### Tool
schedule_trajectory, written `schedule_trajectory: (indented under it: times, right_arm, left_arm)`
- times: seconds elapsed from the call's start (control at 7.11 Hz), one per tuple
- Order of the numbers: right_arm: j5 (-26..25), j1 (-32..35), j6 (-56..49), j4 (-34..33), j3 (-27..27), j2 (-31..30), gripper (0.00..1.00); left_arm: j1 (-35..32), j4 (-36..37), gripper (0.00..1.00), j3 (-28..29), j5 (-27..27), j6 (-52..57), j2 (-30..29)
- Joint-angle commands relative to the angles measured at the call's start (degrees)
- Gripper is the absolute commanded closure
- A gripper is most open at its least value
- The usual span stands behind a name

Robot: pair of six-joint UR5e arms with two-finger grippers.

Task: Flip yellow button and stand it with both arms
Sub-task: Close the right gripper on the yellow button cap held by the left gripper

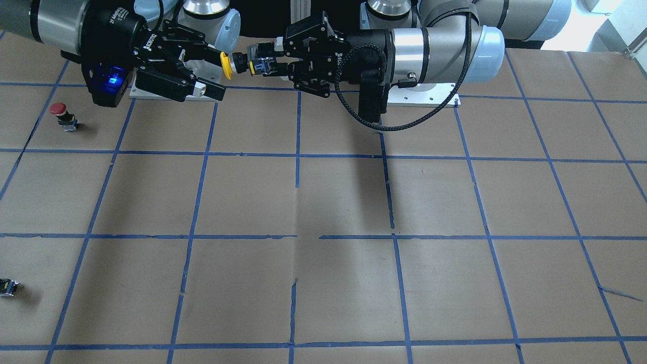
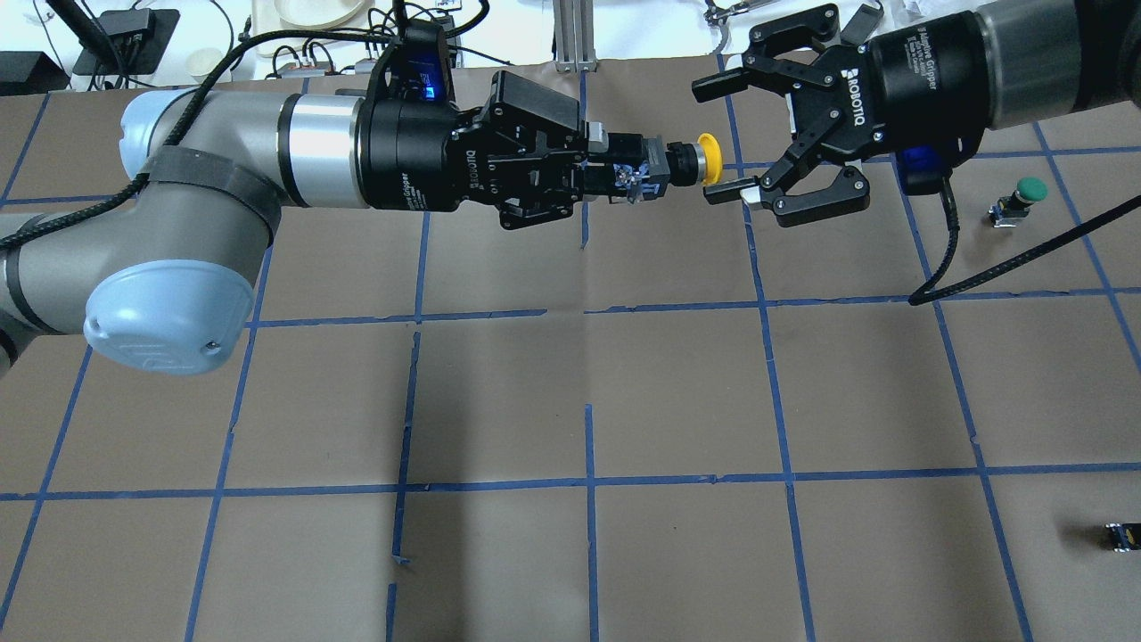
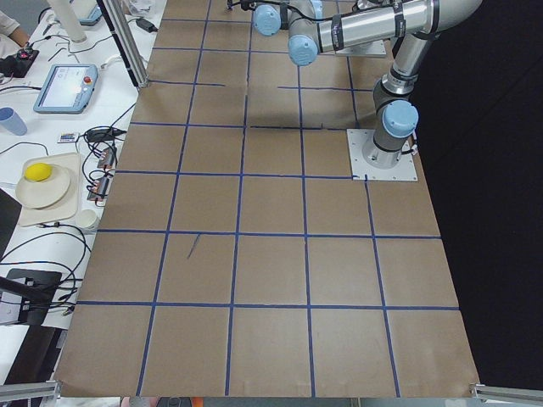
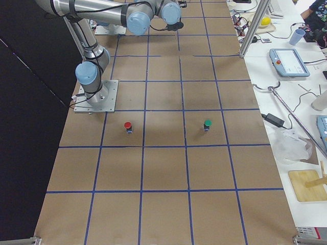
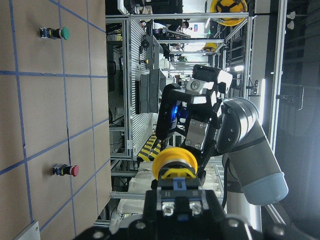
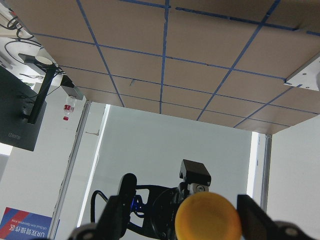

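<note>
Left gripper [image 2: 628, 174] clamps yellow button [image 2: 686, 162] by its body; long axis horizontal, cap toward 3 o'clock overhead. Right gripper [image 2: 713, 140] spread wide.

yellow button [image 2: 691, 160] held in mid-air, lying horizontal, round yellow cap on black-grey body, body clamped by left gripper [image 2: 635, 174], cap facing right gripper [image 2: 718, 139], right jaws spread wide, just beside cap, not touching
</note>
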Motion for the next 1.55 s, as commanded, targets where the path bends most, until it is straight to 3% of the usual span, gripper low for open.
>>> schedule_trajectory:
  times: [0.0,0.28,0.42,0.56,0.7,0.84,1.12,1.41]
  right_arm:
    - [-0.1,0.8,0.5,0.6,0.2,-0.5,0.01]
    - [-0.5,0.9,0.6,1.0,0.4,-0.5,0.01]
    - [-0.6,0.9,0.7,1.1,0.4,-0.5,0.06]
    - [-0.6,0.9,0.5,1.0,0.4,-0.9,0.28]
    - [-0.6,0.9,0.5,1.0,0.4,-1.8,0.57]
    - [-0.6,0.9,0.5,1.0,0.4,-1.8,0.72]
    - [-0.3,0.9,0.4,1.1,0.4,-1.9,0.87]
    - [-0.1,0.8,0.4,1.1,0.4,-1.8,0.9]
  left_arm:
    - [0.0,0.1,0.98,0.0,0.0,-0.6,0.0]
    - [0.0,0.0,0.98,0.1,0.0,-0.7,-0.3]
    - [0.0,0.0,0.98,0.4,0.0,-2.3,-0.3]
    - [0.0,0.1,0.98,1.3,0.0,-3.8,-0.3]
    - [0.0,0.0,0.98,1.7,0.0,-3.8,-0.4]
    - [0.0,0.0,0.98,1.6,0.0,-3.8,-0.5]
    - [0.0,0.0,0.98,1.6,0.0,-3.8,-0.5]
    - [0.0,0.0,0.98,1.4,0.0,-3.8,-0.3]
